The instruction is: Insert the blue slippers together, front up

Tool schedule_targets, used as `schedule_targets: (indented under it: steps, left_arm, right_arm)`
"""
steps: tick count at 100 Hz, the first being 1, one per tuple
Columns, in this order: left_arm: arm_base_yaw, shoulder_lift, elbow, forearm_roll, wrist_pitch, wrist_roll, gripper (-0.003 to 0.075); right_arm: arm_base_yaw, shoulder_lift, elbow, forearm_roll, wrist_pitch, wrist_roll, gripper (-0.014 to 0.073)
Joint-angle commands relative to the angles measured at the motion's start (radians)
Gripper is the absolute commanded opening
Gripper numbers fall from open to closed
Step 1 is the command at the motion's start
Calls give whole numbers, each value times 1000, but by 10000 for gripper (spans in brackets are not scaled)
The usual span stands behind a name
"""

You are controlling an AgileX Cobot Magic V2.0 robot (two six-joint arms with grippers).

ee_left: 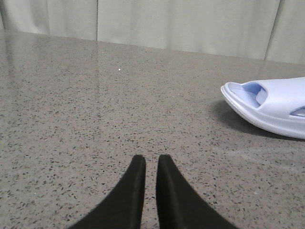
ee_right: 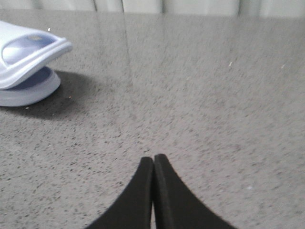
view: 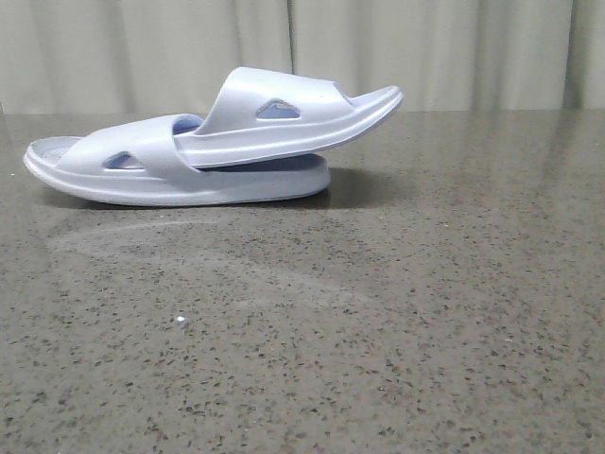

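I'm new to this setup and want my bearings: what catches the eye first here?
The pair of pale lavender-blue foam slide slippers, nested one through the other's strap, the upper one tilted up to the right, lies far left on the speckled grey stone table. Both black grippers, left and right, hold nothing.

The blue slippers [view: 213, 142] lie at the table's [view: 378, 331] far left, one tucked under the other's strap, its free end raised rightward; curtains [view: 425, 47] hang behind.

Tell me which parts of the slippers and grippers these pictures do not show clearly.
- Upper slipper: its inserted end, front view, is hidden under the lower slipper strap.
- Left wrist view: the picture edge cuts the lower slipper.
- Left gripper, right gripper: only fingertips show; bodies cut off.
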Motion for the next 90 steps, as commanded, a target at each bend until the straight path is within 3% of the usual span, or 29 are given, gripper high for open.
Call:
schedule_targets:
  steps: [1, 28, 49, 76, 90]
  left_arm:
    - [-10, 10, 9, -9, -70, -7, 15]
    - [-10, 10, 9, -9, -70, -7, 15]
    - [-10, 10, 9, -9, -70, -7, 15]
    - [-10, 10, 9, -9, -70, -7, 15]
    - [-10, 10, 9, -9, -70, -7, 15]
  right_arm:
    - [-43, -53, -17, -198, -44, 117, -79]
    - [-183, -288, 118, -297, -81, 212, -79]
    - [-214, -470, 254, -297, -78, 221, -79]
    - [-217, -584, 252, -324, 143, 221, -79]
    - [-217, -591, 252, -326, 177, 221, -79]
